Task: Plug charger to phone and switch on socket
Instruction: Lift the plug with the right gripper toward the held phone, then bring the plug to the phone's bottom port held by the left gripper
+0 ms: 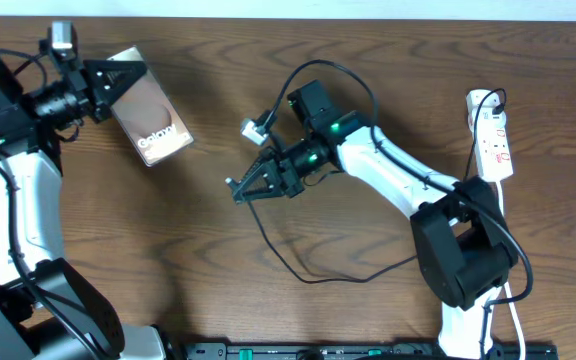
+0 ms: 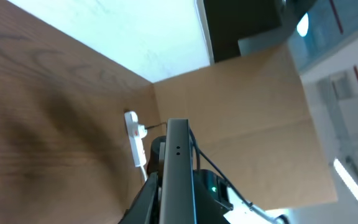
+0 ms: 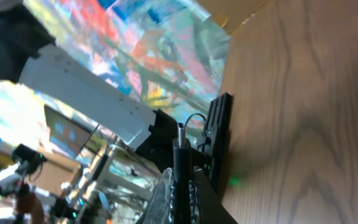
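My left gripper (image 1: 118, 85) is shut on the bronze-brown phone (image 1: 154, 126) at the far left and holds it tilted above the table. In the left wrist view the phone (image 2: 178, 155) shows edge-on between the fingers (image 2: 176, 208). My right gripper (image 1: 240, 188) is at mid-table, shut on the plug end of the thin black charger cable (image 1: 313, 281), which loops across the table behind it. In the right wrist view the plug (image 3: 179, 152) stands out between the shut fingers (image 3: 180, 186). The white socket strip (image 1: 493, 135) lies at the far right and also shows in the left wrist view (image 2: 134, 134).
A small white camera is mounted on the right wrist. The right arm's base (image 1: 463, 255) stands at the right front. A black rail (image 1: 318, 352) runs along the table's front edge. Brown cardboard (image 2: 241, 106) stands at the table's right end.
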{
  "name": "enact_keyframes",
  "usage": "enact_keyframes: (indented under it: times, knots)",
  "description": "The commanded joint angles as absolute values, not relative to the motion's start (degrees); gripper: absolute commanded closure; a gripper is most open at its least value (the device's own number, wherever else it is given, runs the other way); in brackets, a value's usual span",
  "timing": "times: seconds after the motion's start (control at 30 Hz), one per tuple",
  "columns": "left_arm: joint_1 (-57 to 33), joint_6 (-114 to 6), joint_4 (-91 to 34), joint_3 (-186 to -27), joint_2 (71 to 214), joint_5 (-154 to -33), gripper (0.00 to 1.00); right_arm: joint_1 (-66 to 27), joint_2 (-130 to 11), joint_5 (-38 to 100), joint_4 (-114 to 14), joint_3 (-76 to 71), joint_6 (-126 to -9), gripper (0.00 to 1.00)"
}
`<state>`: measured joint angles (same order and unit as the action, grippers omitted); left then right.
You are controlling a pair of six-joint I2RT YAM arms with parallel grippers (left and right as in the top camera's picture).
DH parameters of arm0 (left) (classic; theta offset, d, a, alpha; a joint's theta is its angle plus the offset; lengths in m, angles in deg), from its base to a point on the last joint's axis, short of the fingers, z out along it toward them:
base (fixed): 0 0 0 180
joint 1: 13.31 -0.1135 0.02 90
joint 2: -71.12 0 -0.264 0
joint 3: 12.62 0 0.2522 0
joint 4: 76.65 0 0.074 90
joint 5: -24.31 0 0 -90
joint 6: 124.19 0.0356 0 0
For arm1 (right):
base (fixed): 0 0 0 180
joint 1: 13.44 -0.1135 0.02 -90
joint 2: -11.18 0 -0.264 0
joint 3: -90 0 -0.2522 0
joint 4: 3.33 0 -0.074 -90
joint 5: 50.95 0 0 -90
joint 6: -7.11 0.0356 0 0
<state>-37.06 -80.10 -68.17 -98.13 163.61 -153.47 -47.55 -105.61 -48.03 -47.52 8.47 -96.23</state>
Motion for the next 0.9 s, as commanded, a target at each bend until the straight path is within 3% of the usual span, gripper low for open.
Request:
enact_keyframes:
  times: [0.0, 0.5, 0.87]
  knots:
    - [-35.9, -75.5, -68.6, -98.4, 163.4, -155.7, 0.93, -48.9, -106.2, -50.4, -45.1, 9.5, -97.2, 0.99]
    - [-34.7, -74.9, -69.9, -98.4, 163.4, -155.7, 0.93, -49.6, -106.2, -50.4, -12.7, 9.5, -67.8, 0.99]
    - [-34.7, -74.9, -72.1, -98.4, 163.4, -154.5, 0.93, -49.6, -106.2, -47.4, -10.4, 9.5, -62.7, 0.99]
